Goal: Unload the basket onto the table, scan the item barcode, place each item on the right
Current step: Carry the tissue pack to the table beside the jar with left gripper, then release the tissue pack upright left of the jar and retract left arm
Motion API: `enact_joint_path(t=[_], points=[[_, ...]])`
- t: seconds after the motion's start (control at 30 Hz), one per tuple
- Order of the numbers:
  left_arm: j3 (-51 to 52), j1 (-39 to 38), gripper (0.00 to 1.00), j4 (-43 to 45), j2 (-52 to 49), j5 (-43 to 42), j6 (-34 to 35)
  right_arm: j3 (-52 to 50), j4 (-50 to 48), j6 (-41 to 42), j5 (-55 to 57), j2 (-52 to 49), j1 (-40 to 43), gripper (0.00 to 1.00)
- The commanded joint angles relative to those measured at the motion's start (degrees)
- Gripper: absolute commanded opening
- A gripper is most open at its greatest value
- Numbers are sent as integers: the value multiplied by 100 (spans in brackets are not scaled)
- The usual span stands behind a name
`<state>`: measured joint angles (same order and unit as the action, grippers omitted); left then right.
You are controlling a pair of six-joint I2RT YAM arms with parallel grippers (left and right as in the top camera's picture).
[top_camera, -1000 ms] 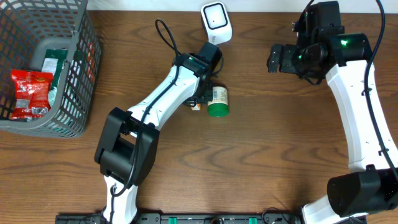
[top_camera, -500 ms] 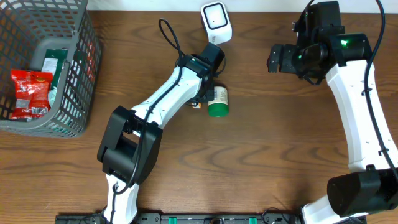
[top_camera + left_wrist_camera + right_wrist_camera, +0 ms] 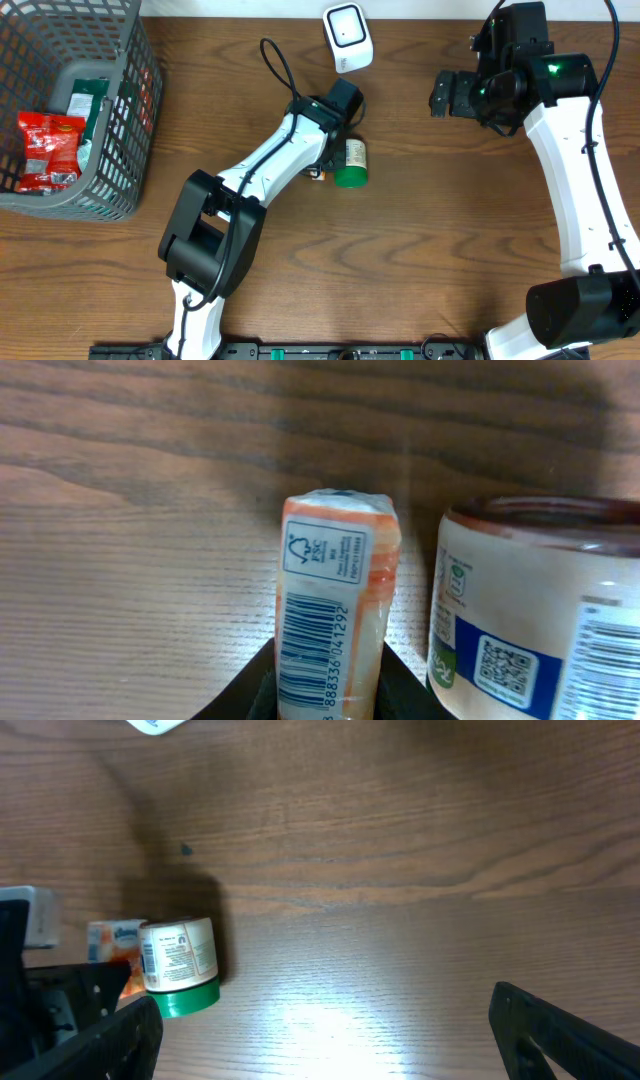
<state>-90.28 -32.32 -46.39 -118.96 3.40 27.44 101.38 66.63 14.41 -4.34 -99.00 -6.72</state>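
Observation:
A small orange-and-white pack (image 3: 335,600) with a printed barcode stands between my left gripper's (image 3: 328,695) fingers, which are shut on its sides. The barcode faces the wrist camera. From overhead, the left gripper (image 3: 322,160) hides most of the pack (image 3: 316,173), just left of a jar. The white scanner (image 3: 348,36) sits at the table's far edge, apart from the pack. My right gripper (image 3: 446,94) hovers open at the right with nothing in it; its fingers (image 3: 90,1040) frame bare wood.
A white jar with a green lid (image 3: 350,163) lies on its side right beside the held pack, close to the left fingers. A grey wire basket (image 3: 125,120) at the far left holds a red packet (image 3: 48,150) and other goods.
The left arm has moved down slightly with the pack still in its grip. The jar and the right arm have not moved.

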Motion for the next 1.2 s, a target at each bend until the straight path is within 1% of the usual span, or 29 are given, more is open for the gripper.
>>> enact_joint_path(t=[0.0,0.03,0.13,0.23,0.27,0.3,0.4,0.53,0.67,0.8,0.93,1.0,1.03,1.07,1.17], points=[[184,-39,27,96,-96,118,98,103,4,-55,-26,-24,-9,99],[184,-39,27,101,-96,120,98,103,4,-55,-24,-24,-9,99],[184,-39,36,175,-96,118,96,103,4,-55,-24,-24,-7,99],[181,-39,55,195,-96,116,98,103,4,-55,-26,-24,-9,99],[181,-39,60,195,-92,116,96,103,4,-55,-26,-24,-9,99],[181,-39,61,192,-83,116,96,103,4,-55,-24,-24,-9,99],[160,-15,63,184,7,118,72,103,4,-55,-24,-24,-9,99],[50,92,64,173,302,118,68,103,4,-55,-24,-24,-7,99],[-48,247,64,170,739,122,-157,103,4,-55,-26,-24,-9,99],[-74,446,63,173,1375,271,-271,103,4,-55,-26,-24,-9,99],[-76,699,59,160,2048,269,-518,103,4,-55,-24,-24,-9,99],[-92,837,59,125,2396,269,-640,103,4,-55,-26,-24,-7,99],[-127,911,59,81,2542,269,-713,103,4,-55,-24,-24,-7,99],[-306,1108,59,-70,2811,271,-960,103,4,-55,-26,-24,-9,99],[-887,1523,59,-538,3016,361,-1215,103,4,-55,-24,-24,-9,99]])
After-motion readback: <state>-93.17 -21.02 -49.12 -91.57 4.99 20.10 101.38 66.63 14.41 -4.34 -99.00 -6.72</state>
